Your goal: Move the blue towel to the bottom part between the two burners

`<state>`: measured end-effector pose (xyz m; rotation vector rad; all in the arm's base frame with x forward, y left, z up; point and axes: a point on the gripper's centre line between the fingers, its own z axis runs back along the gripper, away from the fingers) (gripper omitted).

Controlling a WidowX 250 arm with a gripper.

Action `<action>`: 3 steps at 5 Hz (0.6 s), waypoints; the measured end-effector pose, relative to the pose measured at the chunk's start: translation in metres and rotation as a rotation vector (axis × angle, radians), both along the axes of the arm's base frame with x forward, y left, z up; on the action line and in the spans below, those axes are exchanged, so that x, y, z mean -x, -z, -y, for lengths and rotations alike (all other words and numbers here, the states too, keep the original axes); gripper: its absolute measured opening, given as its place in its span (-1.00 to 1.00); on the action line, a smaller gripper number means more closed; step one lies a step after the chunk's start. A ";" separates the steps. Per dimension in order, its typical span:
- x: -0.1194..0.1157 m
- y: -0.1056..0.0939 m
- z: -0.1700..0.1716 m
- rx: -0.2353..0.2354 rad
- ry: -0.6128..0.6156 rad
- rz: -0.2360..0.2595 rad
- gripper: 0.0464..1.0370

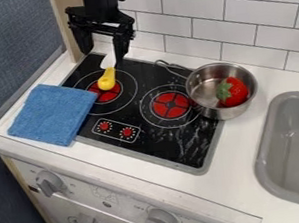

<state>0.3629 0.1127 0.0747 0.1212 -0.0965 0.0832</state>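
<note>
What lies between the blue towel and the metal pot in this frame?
In the camera view, the black stovetop lies between the towel and the pot, with its two red-centred burners; a yellow object shows over the burner nearer the towel.

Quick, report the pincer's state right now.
Pincer: open, fingers spread apart, not clamped on anything.

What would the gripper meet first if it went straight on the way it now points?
Pointing downward, the gripper would probably first meet the yellow-and-white toy utensil on the black stovetop, near its white end, though depth is hard to judge from this slanted view.
</note>
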 end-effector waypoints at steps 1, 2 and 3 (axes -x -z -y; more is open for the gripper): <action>0.004 0.015 0.001 0.011 0.000 -0.040 0.93; 0.028 0.030 -0.013 0.010 -0.025 -0.082 0.93; 0.055 0.021 -0.047 -0.003 -0.112 -0.042 0.93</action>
